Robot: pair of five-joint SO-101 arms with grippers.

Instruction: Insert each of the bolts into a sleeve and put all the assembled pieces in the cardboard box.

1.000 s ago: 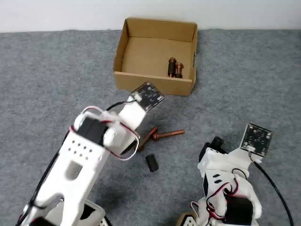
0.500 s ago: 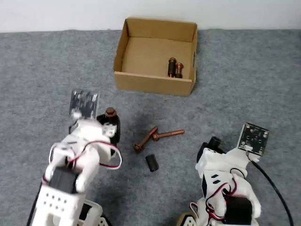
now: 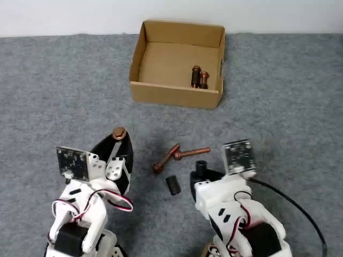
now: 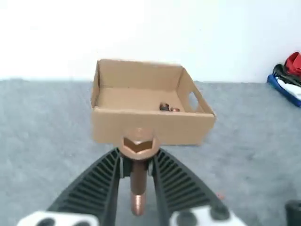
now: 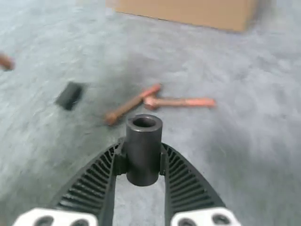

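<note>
I've pulled my left gripper (image 4: 137,156) back clamping a copper hex-head bolt (image 4: 137,181) and swung my right gripper (image 5: 143,153) inward clutching a black cylindrical sleeve (image 5: 143,139), ready to mate.

Grey fuzzy carpet-like cover over whole desk (image 3: 300,96), pretty uniform. Plain white wall (image 3: 64,16) right behind far edge. Light soft and even, faint shadows. Red, blue, black clutter (image 4: 289,77) off to side near wall.

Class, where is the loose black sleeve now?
High view: the loose sleeve lies on the carpet beside the two loose bolts, between the left tool and right tool.
</note>
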